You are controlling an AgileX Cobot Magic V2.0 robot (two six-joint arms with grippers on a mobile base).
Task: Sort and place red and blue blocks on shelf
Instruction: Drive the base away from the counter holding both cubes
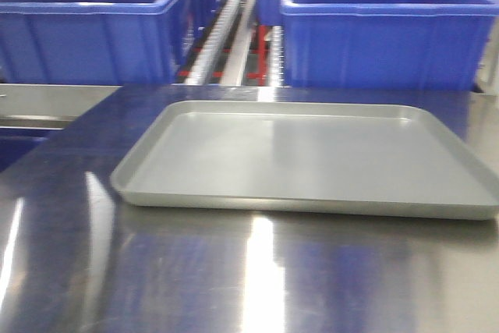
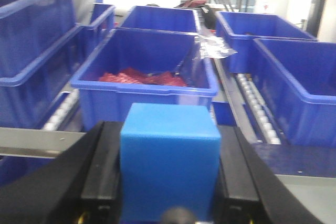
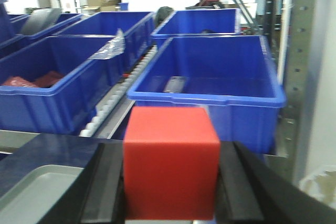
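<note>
Blue block (image 2: 169, 163): pinched in the left gripper (image 2: 168, 153), jaws closed on its sides.
Red block (image 3: 170, 163): same deal, right gripper (image 3: 170, 156) clamped on it.
Risk: my guess is slick flat faces plus a jerky swing and one twists loose, maybe into a blue bin (image 1: 374, 29).
Seat: each cube sits square between the black fingers (image 2: 102, 171), top poking past them.
Around: grey tray (image 1: 312, 154) on the steel table (image 1: 234, 278).

Blue bins (image 1: 374, 44), roller rails (image 2: 255, 106), steel table (image 1: 234, 286)
</note>
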